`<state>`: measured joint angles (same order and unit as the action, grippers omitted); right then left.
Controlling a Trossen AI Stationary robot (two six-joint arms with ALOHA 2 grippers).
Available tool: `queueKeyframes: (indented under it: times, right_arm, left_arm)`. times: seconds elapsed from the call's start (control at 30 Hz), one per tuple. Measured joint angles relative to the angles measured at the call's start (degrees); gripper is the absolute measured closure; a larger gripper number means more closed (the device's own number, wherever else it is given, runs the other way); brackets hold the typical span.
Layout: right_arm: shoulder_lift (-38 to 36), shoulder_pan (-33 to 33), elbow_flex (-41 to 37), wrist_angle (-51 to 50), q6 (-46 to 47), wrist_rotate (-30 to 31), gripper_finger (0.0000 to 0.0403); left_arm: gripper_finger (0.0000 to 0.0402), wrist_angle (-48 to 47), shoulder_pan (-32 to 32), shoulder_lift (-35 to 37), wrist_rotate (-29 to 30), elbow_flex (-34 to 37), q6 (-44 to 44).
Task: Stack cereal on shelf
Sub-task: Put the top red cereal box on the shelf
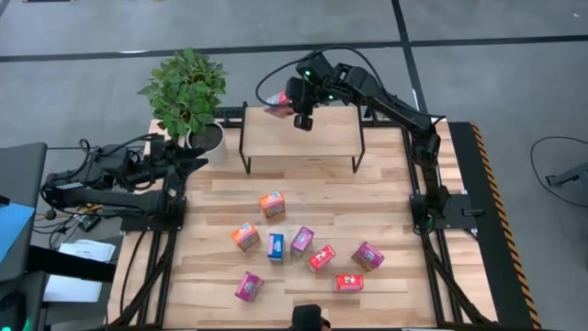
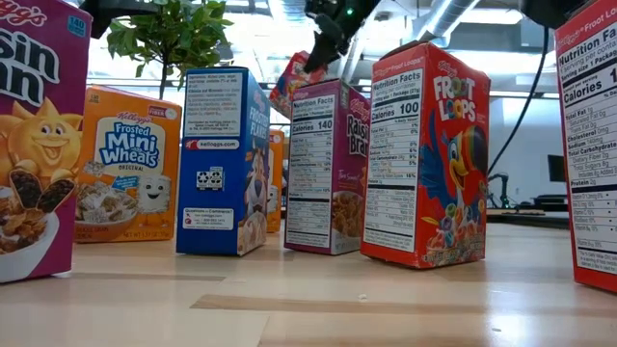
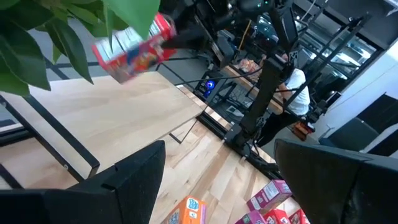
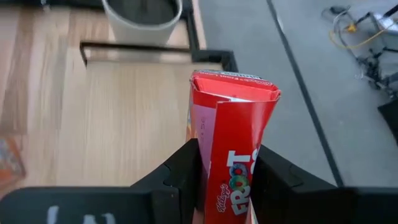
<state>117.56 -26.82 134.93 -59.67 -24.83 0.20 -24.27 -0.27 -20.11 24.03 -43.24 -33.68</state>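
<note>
Looking at progress, basically nothing's stacked yet: the light-wood shelf [image 1: 299,133] on thin black legs is bare. The right claw [image 1: 296,104] hovers over its back edge, clamped on a glossy red cardboard cereal box [image 4: 233,155], pinched in at the sides. Eight more boxes [image 1: 272,203] sit on the plank table [image 1: 386,198]. Left claw [image 1: 195,158] waits wide open by the potted plant [image 1: 186,87].

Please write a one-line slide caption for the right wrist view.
Right gripper holds a red Froot Loops box above the shelf.
</note>
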Motion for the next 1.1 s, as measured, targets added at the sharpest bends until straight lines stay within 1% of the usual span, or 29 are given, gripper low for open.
queueKeyframes:
  times: [0.23, 0.43, 0.7, 1.1]
  right_arm:
    - [0.24, 0.18, -0.04, -10.02, -0.53, -0.15, 0.0248]
    - [2.33, 0.82, 0.00, -13.51, -0.73, -0.63, 0.0227]
    - [2.82, 1.59, -0.06, -10.75, -0.70, -0.27, 0.0177]
    - [1.92, 1.57, -0.11, -8.42, -1.10, -0.27, 0.0132]
  left_arm:
    - [0.0111, -1.84, -0.02, -0.01, 0.87, 0.00, -0.25]
    - [0.0111, -2.23, -0.01, -0.01, 0.84, 0.02, -0.88]
    - [0.0111, -2.26, 0.00, -0.01, 0.83, 0.02, -0.88]
    - [0.0111, -2.43, -0.01, 0.01, 0.81, 0.02, -0.60]
